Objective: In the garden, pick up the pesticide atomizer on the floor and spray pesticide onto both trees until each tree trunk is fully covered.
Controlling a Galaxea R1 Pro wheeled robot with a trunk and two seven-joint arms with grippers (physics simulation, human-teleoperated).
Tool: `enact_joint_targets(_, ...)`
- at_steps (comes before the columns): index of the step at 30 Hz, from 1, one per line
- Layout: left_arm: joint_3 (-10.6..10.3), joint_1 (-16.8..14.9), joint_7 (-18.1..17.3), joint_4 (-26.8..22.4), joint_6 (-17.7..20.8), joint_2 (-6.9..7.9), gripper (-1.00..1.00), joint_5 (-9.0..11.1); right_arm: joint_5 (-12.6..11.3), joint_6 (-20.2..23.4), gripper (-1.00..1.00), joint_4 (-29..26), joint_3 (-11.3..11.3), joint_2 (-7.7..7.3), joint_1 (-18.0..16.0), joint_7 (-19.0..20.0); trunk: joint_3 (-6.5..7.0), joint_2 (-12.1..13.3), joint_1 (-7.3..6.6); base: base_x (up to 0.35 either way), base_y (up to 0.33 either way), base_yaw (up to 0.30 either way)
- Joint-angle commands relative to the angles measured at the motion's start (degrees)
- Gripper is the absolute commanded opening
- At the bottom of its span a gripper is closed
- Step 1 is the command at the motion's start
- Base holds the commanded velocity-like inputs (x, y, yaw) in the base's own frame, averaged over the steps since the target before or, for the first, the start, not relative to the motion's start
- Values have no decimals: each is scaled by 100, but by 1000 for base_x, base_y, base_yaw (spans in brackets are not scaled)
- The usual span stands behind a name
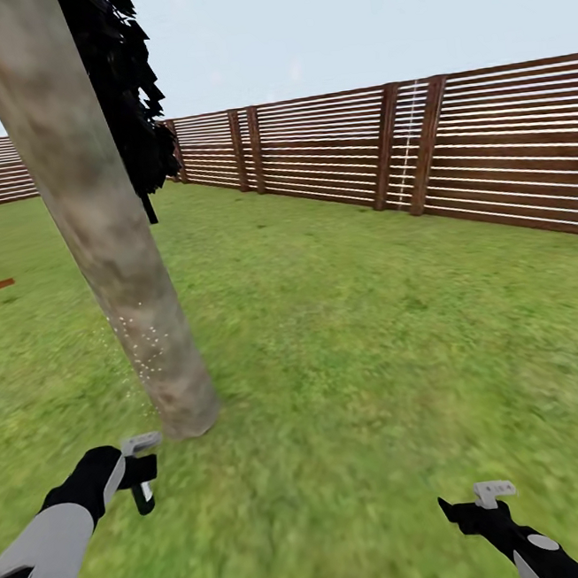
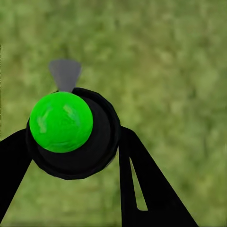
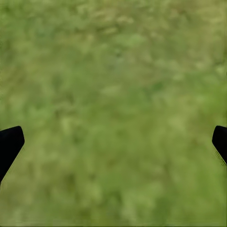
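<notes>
Pinching from both sides, the left gripper (image 2: 75,142) has its black fingers (image 2: 142,179) closed on the pesticide atomizer (image 2: 71,130), whose round body with the green spot sits between them, the grey trigger head pointing away from the wrist camera over the grass. In the head view the left gripper (image 1: 139,474) holds the bottle low, near the base of the tree trunk (image 1: 105,228), which leans up toward dark foliage (image 1: 130,92). Tiny white specks dot only the lower trunk, so I judge spraying is under way and much bark is left bare; the low, close hold probably suits that base patch. The right gripper (image 1: 476,505) hangs idle over the lawn (image 1: 374,333), its fingertips (image 3: 10,142) spread wide with nothing between. A slatted fence (image 1: 488,152) bounds the garden.
</notes>
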Motion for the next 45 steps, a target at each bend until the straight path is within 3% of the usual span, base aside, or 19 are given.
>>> enact_joint_targets(1,44,17,-24,-10,26,-7,-100,-53,53,-23,100,4,-49,1,-5,34,-5,-2,2,290,-127,184)
enact_joint_targets(7,44,47,1,-1,26,-8,-100,-47,49,-23,100,4,-49,1,-5,36,-5,-2,2,204,-198,207)
enact_joint_targets(20,-18,122,-148,31,1,17,-100,-57,53,-23,100,7,-49,1,-5,28,-5,-2,2,188,-212,6)
enact_joint_targets(23,-40,161,-581,28,-261,26,-100,-99,53,-23,100,4,-49,1,-5,28,-5,-2,2,198,-112,0)
enact_joint_targets(28,-35,349,-693,15,-343,72,-100,-119,53,-23,100,12,-43,1,-5,28,-5,-2,2,18,-10,0)
enact_joint_targets(31,-42,449,-662,0,-336,61,-100,-391,53,-23,100,13,-41,5,3,28,-5,-2,2,1,148,0)
enact_joint_targets(34,-22,456,-681,-8,-334,34,-100,-913,53,-23,100,13,-41,10,4,28,-5,-2,2,0,114,0)
enact_joint_targets(35,21,456,-696,-51,-324,62,-100,-978,53,-23,100,13,-41,9,4,28,-5,-2,2,0,14,0)
enact_joint_targets(45,39,456,-695,-221,-323,26,-100,-1028,53,-23,100,13,-41,9,4,28,-5,-2,2,37,97,26)
